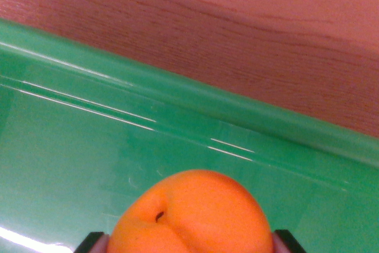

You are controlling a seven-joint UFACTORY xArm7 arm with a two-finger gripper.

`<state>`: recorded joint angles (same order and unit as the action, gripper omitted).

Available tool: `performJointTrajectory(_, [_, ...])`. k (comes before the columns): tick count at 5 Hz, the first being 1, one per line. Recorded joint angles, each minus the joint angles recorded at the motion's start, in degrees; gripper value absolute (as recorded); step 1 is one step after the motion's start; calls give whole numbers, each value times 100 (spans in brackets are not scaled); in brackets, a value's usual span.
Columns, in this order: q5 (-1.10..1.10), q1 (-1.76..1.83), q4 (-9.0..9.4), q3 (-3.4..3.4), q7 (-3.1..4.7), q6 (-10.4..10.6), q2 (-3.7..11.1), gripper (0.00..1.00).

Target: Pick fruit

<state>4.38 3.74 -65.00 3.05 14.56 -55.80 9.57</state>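
An orange fruit with a small dark stem pit fills the bottom middle of the wrist view, above a green tray. My gripper has a dark fingertip showing at the fruit's left side and another at its right, both pressed against it. The gripper is shut on the fruit. The lower part of the fruit and most of the fingers are cut off by the frame's bottom edge.
The tray's raised green rim runs diagonally from upper left to lower right. Beyond it lies a reddish-brown wooden surface with visible grain.
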Motion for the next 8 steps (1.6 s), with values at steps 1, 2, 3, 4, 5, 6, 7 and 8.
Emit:
performJointTrajectory(1, [0, 0, 0, 0, 0, 0, 0, 100])
performJointTrajectory(2, [-6, 2, -153, -3, 16, -272, -120, 100])
performJointTrajectory(3, [-6, 2, -153, -3, 16, -272, -120, 100])
performJointTrajectory(4, [-11, 4, -304, -5, 32, -541, -238, 100])
performJointTrajectory(5, [-11, 4, -304, -5, 32, -541, -238, 100])
performJointTrajectory(6, [-17, 6, -444, -8, 47, -791, -348, 100])
performJointTrajectory(7, [-17, 6, -444, -8, 47, -791, -348, 100])
performJointTrajectory(8, [-22, 8, -586, -10, 63, -1043, -459, 100])
